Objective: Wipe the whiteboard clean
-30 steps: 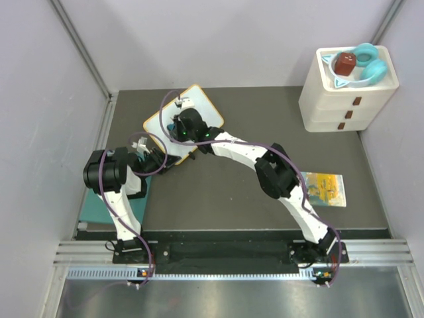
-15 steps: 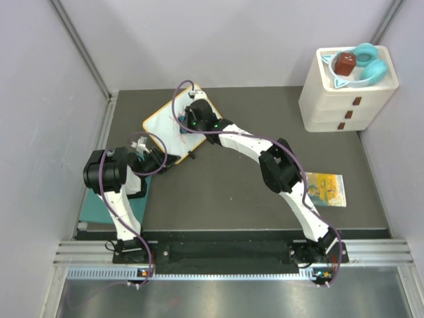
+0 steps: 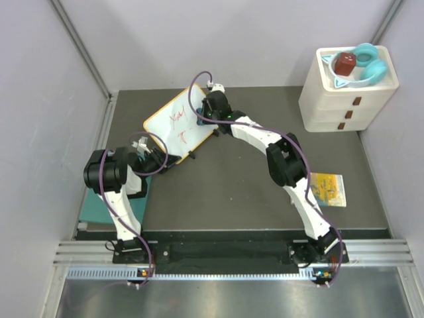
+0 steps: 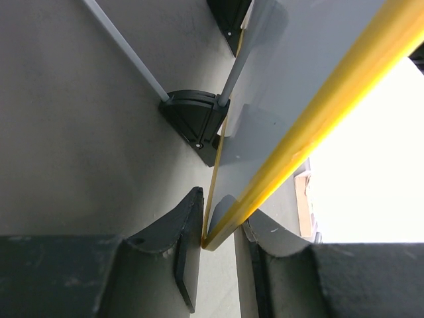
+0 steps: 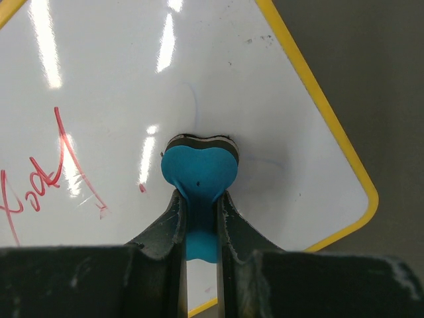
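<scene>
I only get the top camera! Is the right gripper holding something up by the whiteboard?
Observer: Yes. On the right wrist view, the right gripper is shut on a blue eraser touching the whiteboard.
Operator: What shape is it?
Observer: Its top end looks like a heart.
Operator: What's the left gripper doing?
Observer: On the left wrist view, it is part open around the whiteboard's yellow rim.
</scene>
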Available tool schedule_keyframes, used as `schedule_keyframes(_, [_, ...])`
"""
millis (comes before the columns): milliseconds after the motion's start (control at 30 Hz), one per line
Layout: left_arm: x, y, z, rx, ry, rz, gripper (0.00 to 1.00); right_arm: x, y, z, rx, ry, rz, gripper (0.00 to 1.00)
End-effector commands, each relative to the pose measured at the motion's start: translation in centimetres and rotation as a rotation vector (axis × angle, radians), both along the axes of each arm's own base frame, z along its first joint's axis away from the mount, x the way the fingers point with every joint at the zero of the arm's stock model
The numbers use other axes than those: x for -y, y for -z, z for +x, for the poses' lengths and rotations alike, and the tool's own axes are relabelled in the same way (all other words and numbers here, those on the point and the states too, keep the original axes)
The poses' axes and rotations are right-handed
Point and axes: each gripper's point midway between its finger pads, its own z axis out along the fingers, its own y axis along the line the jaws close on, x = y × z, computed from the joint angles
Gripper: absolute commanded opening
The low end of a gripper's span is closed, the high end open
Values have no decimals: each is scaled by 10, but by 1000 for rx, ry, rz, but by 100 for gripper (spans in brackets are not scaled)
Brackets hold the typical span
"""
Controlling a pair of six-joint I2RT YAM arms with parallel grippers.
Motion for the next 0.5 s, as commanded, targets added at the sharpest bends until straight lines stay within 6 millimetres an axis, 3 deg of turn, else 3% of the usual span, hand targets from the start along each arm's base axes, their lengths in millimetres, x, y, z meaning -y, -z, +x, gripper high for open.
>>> schedule_keyframes(0, [5,-64,9,401,45,62,29,-9,28,-12,-55,-87,-13,0])
schedule_keyframes(333, [7,-63,9,398,47,72,29,-62,37,-79,-97,-316,14,0])
schedule_keyframes(433, [8,-63,9,400,49,74,28,-68,35,-98,-117,-352,-5,0])
schedule_keyframes(467, [7,-63,9,402,46,76,28,-66,42,-106,-140,-364,-5,0])
